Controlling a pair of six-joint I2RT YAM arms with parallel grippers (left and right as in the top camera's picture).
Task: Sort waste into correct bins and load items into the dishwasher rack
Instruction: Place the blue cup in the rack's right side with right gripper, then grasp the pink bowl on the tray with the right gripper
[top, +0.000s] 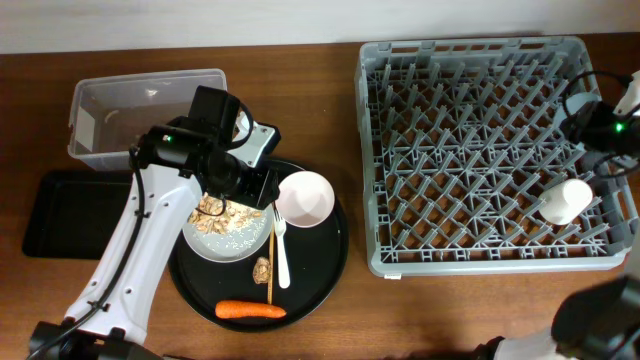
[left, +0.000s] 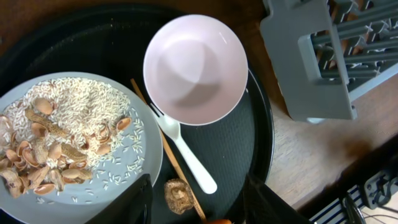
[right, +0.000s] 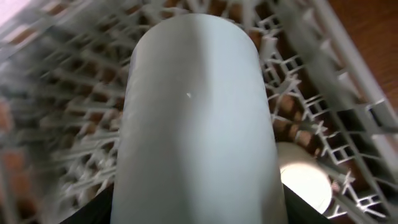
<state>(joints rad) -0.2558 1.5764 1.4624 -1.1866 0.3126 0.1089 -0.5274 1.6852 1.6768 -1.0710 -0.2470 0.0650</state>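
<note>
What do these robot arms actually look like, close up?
The left arm is a slim white tube with chunky black joints, a black cable along it and a small green light. Its gripper fingers are black. The right arm shows black housing, a green light and black cables.

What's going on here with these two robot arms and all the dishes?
The robot is clearing up after a meal. Its left fingers hover open and empty over the round black tray. They are well above the edge of the plate of food scraps. Across the table, a pale blue-grey cup sits between the right fingers over the dishwasher rack. Whether they actually grip it is unclear.
</note>
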